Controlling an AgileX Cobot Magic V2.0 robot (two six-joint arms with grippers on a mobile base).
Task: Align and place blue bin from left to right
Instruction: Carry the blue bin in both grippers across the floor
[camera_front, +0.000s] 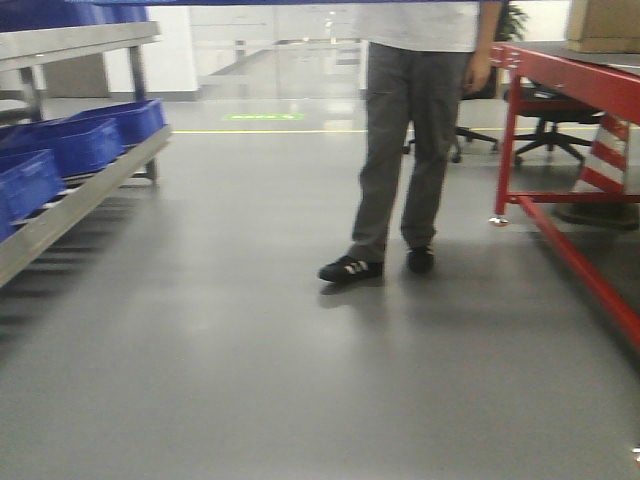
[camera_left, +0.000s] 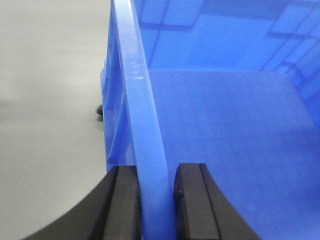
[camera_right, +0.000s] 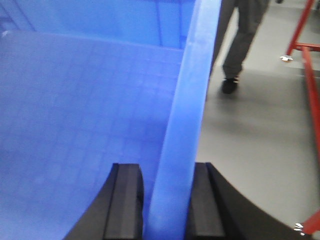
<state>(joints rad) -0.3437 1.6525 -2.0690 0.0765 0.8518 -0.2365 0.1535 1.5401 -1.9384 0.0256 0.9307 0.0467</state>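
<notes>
In left claw (camera_left: 156, 172), glossy smooth-floored blue bin (camera_left: 225, 140)

Looking like factory or warehouse hall. Wide grey glossy floor (camera_front: 250, 350) reflecting lights, yellow line (camera_front: 270, 131) and green marking (camera_front: 262, 117) lying across it far back. Metal rack (camera_front: 65, 212) standing at left, sloped shelf carrying row of dark blue crates (camera_front: 85, 145). Red steel-framed surface (camera_front: 560, 70) standing at right, cardboard box (camera_front: 603, 25) sitting on it, red-and-white striped marker (camera_front: 605, 155) showing beneath. Castor office chairs (camera_front: 550, 125) standing behind. Person (camera_front: 410, 150) in grey trousers standing mid-floor. Glass partitions (camera_front: 270, 50) closing off back. Moulded blue bin (camera_left: 225, 150) with smooth bottom filling wrist views.
</notes>
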